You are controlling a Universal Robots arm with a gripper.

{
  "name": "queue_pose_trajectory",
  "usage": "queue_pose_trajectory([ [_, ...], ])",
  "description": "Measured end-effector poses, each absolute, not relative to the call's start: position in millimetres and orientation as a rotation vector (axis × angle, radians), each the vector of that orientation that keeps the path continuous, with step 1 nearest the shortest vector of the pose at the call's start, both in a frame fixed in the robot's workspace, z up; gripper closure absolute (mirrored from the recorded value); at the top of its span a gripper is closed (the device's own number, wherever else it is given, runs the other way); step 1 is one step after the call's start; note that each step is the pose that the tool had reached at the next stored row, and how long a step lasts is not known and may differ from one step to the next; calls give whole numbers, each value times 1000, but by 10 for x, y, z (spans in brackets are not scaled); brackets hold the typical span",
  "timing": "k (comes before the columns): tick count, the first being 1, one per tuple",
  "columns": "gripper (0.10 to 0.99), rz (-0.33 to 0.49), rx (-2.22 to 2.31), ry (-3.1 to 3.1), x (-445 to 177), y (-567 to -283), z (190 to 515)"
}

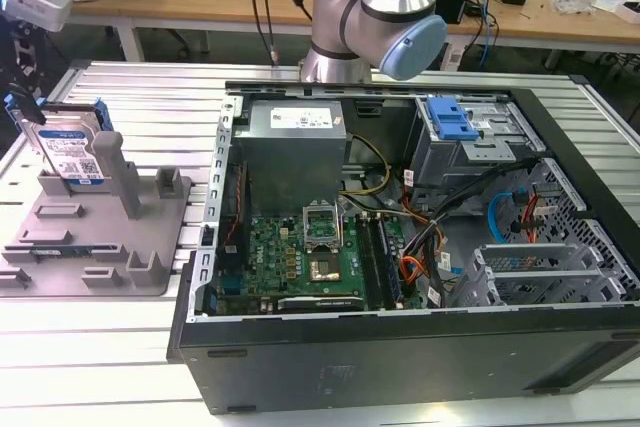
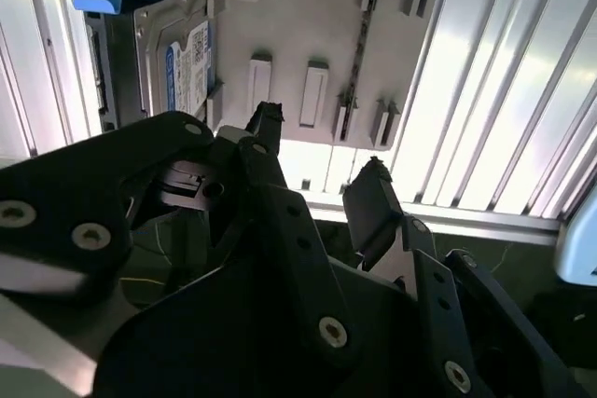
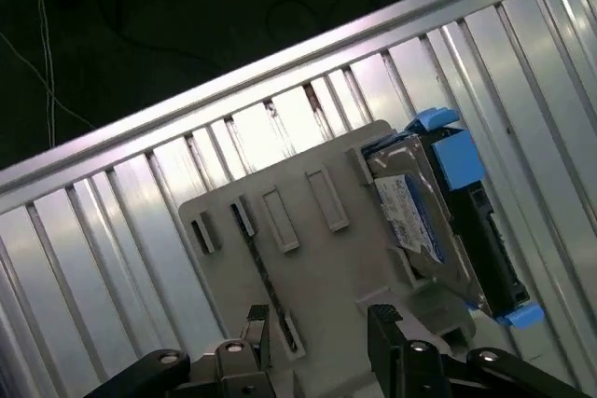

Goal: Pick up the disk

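Observation:
The disk [image 1: 70, 152] is a silver hard drive with a white-and-blue label and blue side rails. It stands on edge in the grey fixture [image 1: 100, 237] at the exterior view's left. Both wrist views look down on the disk [image 2: 173, 62] [image 3: 420, 221] at one end of the fixture [image 2: 308, 25] [image 3: 280, 258]. My gripper [image 2: 322, 151] [image 3: 319, 323] hangs above the fixture, open, with nothing between its black fingers. It is off to the side of the disk and not touching it. The arm's wrist end [image 1: 35, 2] shows above the disk at the exterior view's upper left.
An open computer case [image 1: 400, 247] with its motherboard and cables lies to the exterior view's right of the fixture. Both rest on a ribbed metal table [image 1: 120, 347], whose edge [image 3: 280, 72] runs close to the exterior view's left of the fixture. The arm's base [image 1: 375, 7] stands behind the case.

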State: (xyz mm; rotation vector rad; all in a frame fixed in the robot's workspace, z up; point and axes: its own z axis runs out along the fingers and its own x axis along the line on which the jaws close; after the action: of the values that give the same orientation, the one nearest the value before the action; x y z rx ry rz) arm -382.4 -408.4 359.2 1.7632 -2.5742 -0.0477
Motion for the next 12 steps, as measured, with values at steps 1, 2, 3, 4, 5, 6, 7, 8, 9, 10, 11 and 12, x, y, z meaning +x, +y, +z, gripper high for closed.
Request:
queue_pose_trajectory([
  [1, 545, -47, 1784, -2560, -3824, -4084, 3591],
  [2, 545, -46, 1818, -2536, -3824, -4084, 3589],
  [3, 545, -45, 1840, -2521, -3824, -4084, 3588],
  [4, 545, -45, 1870, -2499, -3824, -4084, 3585],
  [5, 545, -44, 1892, -2482, -3823, -4084, 3582],
  [6, 545, -43, 1935, -2448, -3824, -4084, 3578],
  [7, 545, -42, 1971, -2419, -3824, -4084, 3573],
  [8, 545, -42, 2003, -2392, -3824, -4084, 3571],
  [9, 545, -40, 2051, -2352, -3824, -4084, 3566],
  [10, 545, -38, 2080, -2327, -3824, -4084, 3564],
  [11, 545, -36, 2099, -2312, -3824, -4084, 3562],
  [12, 545, -33, 2118, -2297, -3823, -4084, 3560],
])
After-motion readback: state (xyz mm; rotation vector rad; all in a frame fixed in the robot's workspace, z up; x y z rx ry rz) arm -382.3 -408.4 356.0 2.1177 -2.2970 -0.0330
